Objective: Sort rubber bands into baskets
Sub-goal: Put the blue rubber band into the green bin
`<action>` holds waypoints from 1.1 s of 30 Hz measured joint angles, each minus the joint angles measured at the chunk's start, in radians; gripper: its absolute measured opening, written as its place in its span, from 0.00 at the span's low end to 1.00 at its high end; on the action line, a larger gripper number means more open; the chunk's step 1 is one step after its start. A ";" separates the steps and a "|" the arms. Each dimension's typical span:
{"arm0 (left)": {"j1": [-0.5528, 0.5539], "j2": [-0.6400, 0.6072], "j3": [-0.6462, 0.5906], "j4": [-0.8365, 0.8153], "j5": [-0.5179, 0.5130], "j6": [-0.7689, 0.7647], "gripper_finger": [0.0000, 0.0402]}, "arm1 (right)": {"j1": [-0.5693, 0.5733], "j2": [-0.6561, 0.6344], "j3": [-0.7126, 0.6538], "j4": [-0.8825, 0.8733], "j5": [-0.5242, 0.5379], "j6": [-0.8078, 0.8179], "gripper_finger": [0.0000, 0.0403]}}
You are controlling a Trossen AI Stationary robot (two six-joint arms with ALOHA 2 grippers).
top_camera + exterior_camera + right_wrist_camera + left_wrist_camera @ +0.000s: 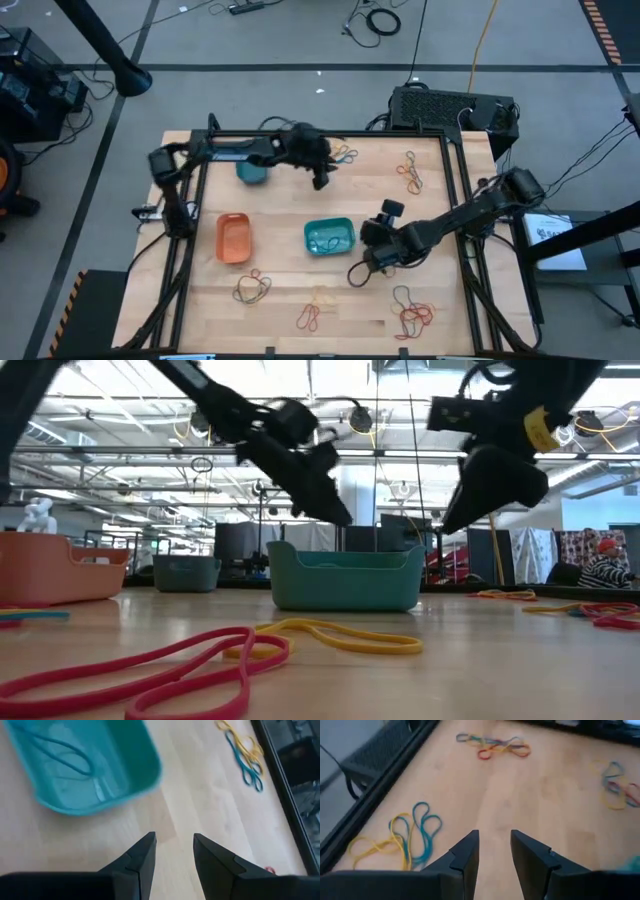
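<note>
Both grippers are ours: the left gripper hovers above bare wood near the table's far edge, fingers parted and holding nothing, with yellow and teal bands close by. Our right gripper hangs beside the teal basket, spread and empty; a teal band lies inside it.

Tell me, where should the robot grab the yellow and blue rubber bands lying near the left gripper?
Probably from straight above. The yellow and blue rubber bands lie flat on the wooden table in thin tangled loops, so a side approach has nothing to catch. Best to pinch where a yellow and a blue strand cross, fingers either side. The left gripper is open and empty.
</note>
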 joint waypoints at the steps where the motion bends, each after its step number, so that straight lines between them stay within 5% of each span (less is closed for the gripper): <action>1: 0.004 0.045 0.061 -0.049 0.000 0.001 0.30 | -0.001 -0.029 -0.026 0.007 0.001 0.019 0.31; 7: 0.028 0.264 0.376 -0.337 -0.001 0.023 0.30 | -0.001 -0.193 -0.179 0.035 0.018 0.096 0.31; 17: 0.045 0.440 0.700 -0.638 -0.109 0.043 0.30 | -0.001 -0.391 -0.329 0.117 0.022 0.080 0.31; 23: 0.047 0.441 0.732 -0.765 -0.134 0.124 0.30 | -0.013 -0.406 -0.335 0.171 0.101 0.061 0.31; 28: 0.045 0.388 0.732 -0.907 -0.133 0.135 0.30 | -0.124 -0.370 -0.365 0.392 0.110 -0.095 0.31; 33: 0.052 0.308 0.702 -1.011 -0.024 0.232 0.29 | -0.373 -0.302 -0.452 0.772 -0.102 -0.365 0.31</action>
